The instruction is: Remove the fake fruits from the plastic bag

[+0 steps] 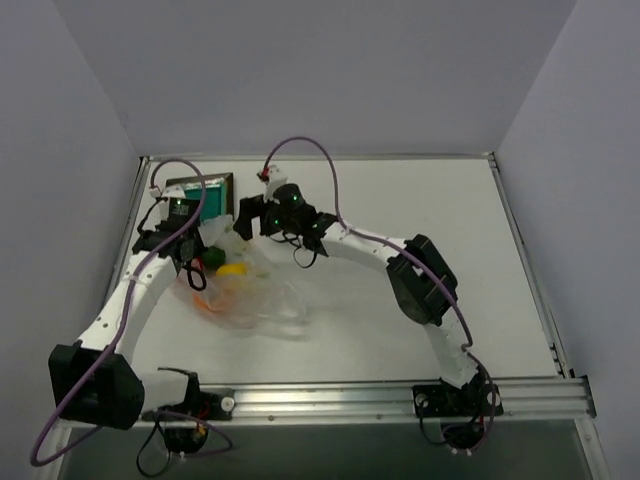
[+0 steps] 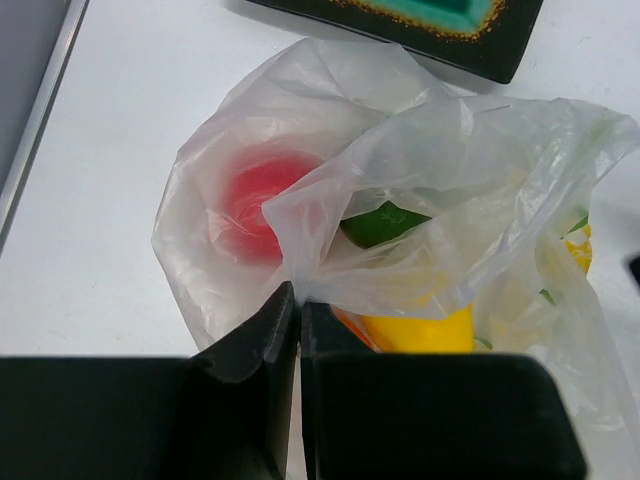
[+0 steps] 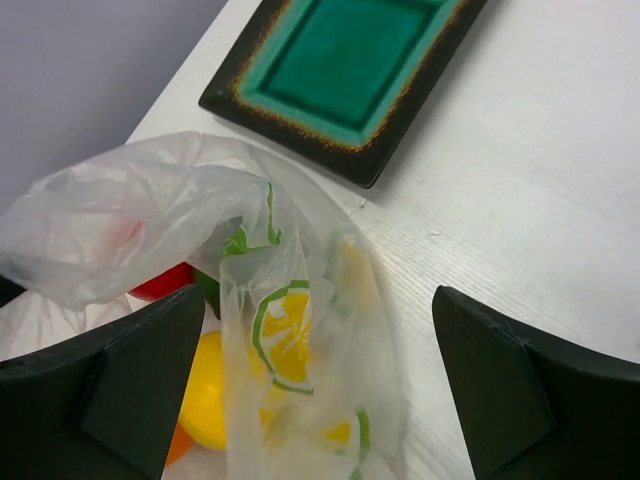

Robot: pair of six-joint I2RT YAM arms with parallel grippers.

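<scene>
Pinching plastic bag, apparently, left gripper (fruits inside), right gripper spread above.

The left arm is stretching forward, the left gripper pressing its jaws together on the plastic bag. The right arm is arching leftward, the right gripper holding its jaws wide apart.

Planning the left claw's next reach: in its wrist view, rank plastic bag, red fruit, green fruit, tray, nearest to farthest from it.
1. plastic bag, pinched in the left claw.
2. red fruit, upper left, and green fruit, upper right: too close to call.
3. tray, top edge.
</scene>
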